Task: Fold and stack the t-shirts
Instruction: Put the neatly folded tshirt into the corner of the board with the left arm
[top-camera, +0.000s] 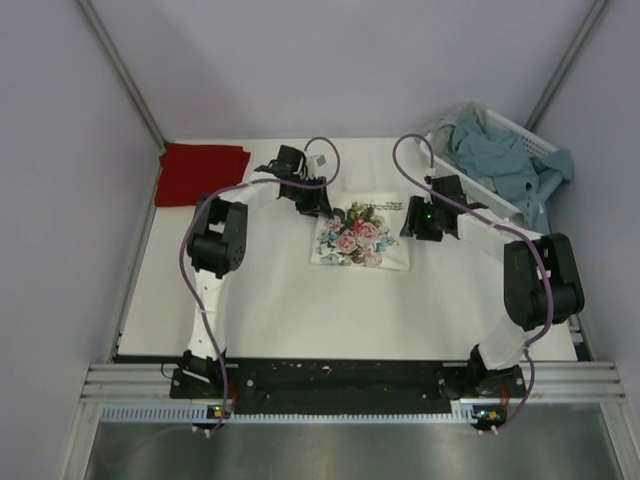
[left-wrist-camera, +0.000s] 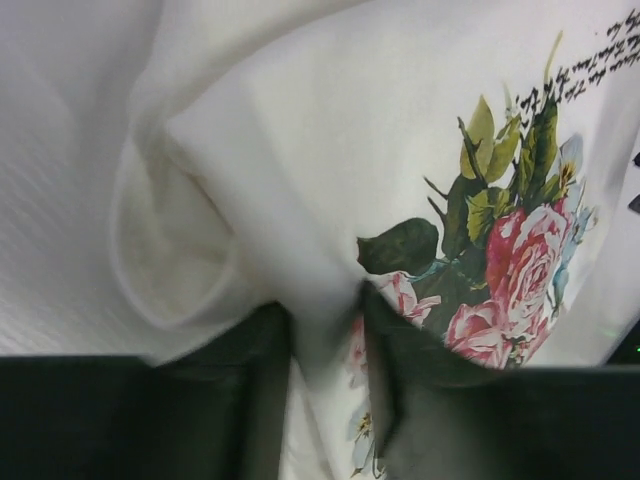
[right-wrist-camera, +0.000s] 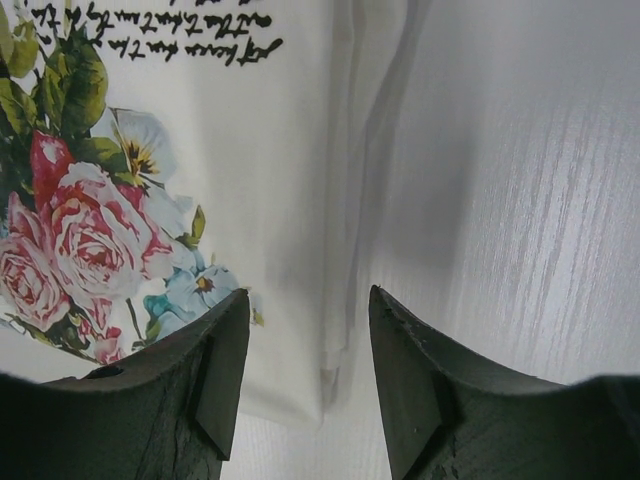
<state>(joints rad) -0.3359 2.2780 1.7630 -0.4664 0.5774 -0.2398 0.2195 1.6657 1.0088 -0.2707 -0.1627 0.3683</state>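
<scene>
The white t-shirt (top-camera: 360, 236) lies folded at the table's middle, its pink-rose print facing up. My left gripper (top-camera: 316, 205) is at the shirt's left edge. In the left wrist view that gripper (left-wrist-camera: 325, 310) is shut on a raised fold of the white t-shirt (left-wrist-camera: 330, 130). My right gripper (top-camera: 421, 222) is at the shirt's right edge. In the right wrist view it (right-wrist-camera: 310, 292) stands open, its fingers astride the folded edge of the white t-shirt (right-wrist-camera: 270, 150) without pinching it. The dark red t-shirt (top-camera: 201, 172) lies folded flat at the far left corner.
A white slotted basket (top-camera: 520, 135) holding crumpled blue cloth (top-camera: 505, 160) stands at the far right, just behind my right arm. Grey walls close in the table on the left, back and right. White tabletop (right-wrist-camera: 530, 200) shows to the right of the shirt.
</scene>
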